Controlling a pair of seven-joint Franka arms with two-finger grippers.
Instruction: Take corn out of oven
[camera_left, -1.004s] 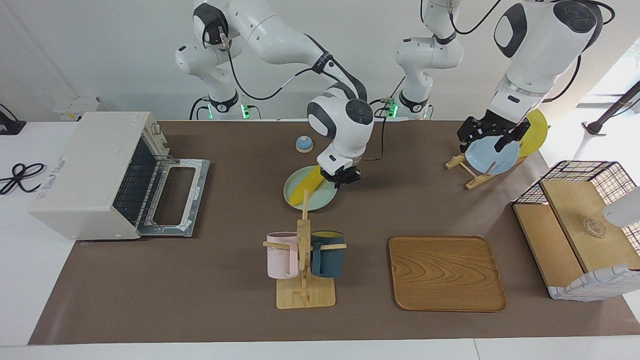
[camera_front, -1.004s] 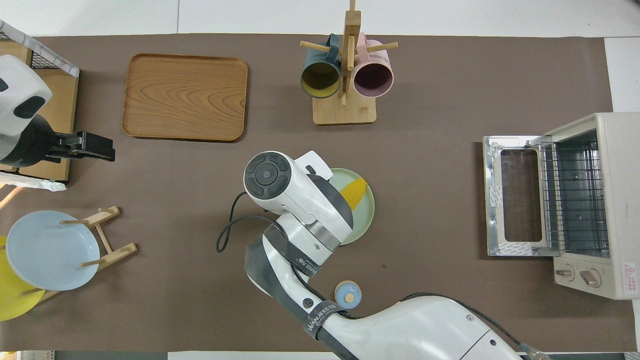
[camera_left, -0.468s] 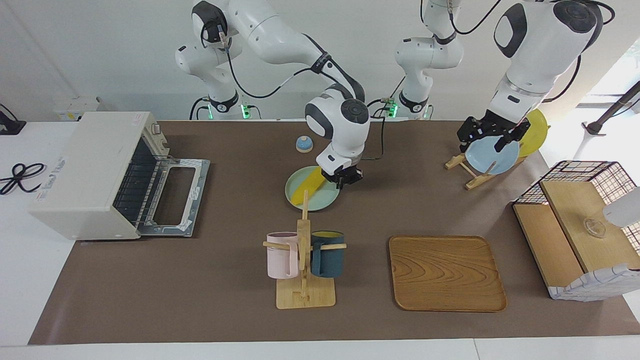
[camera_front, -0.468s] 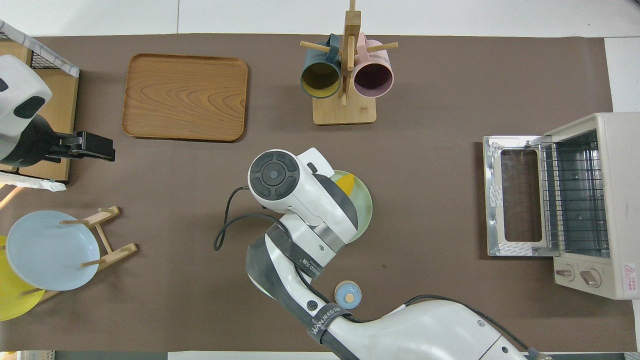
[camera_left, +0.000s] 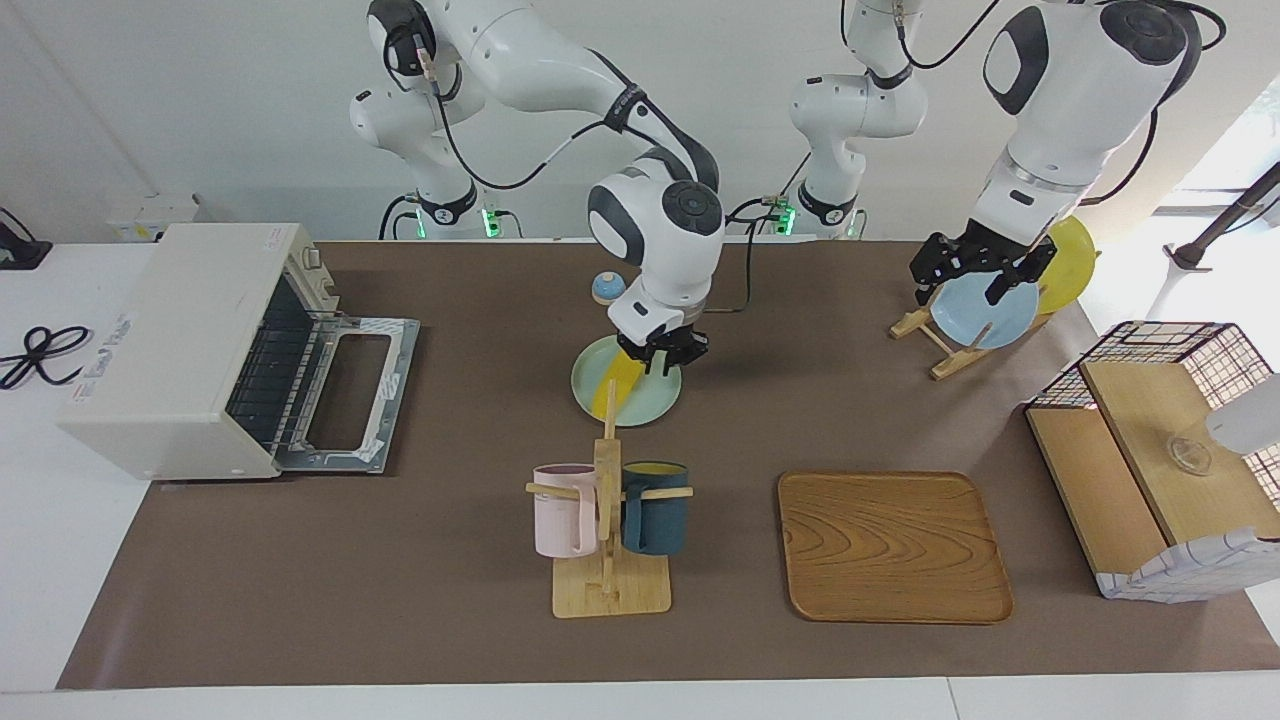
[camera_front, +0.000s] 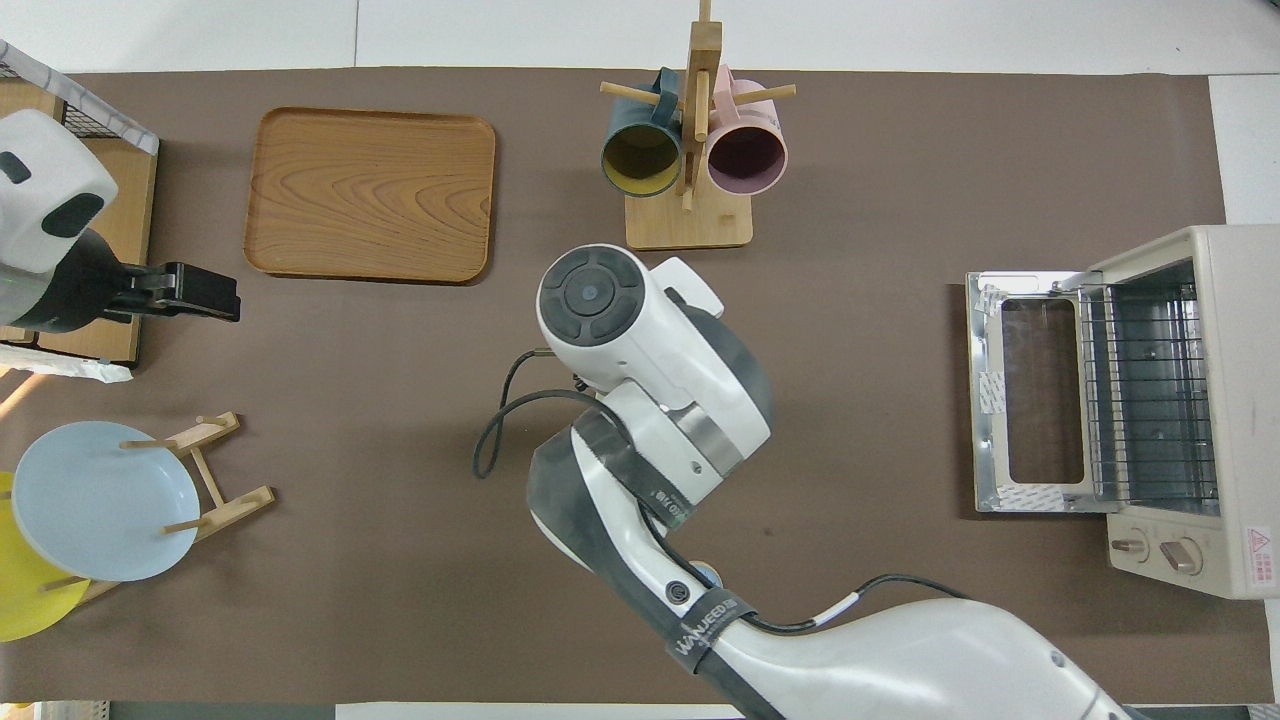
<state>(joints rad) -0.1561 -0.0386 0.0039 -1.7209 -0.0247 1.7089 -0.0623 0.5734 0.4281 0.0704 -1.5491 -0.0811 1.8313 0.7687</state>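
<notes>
The corn (camera_left: 610, 385) lies on the green plate (camera_left: 650, 398) at mid-table, well apart from the oven (camera_left: 190, 350), whose door (camera_left: 345, 395) hangs open at the right arm's end. The right gripper (camera_left: 668, 352) hovers over the plate, fingers spread, holding nothing. The left gripper (camera_left: 975, 270) waits over the blue plate (camera_left: 985, 312); finger state cannot be told.

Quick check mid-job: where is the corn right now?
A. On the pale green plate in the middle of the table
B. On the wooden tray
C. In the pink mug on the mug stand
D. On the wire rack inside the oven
A. In the facing view the corn lies on the pale green plate, with the right gripper just over it; the oven stands open, nothing yellow on its rack.
</notes>
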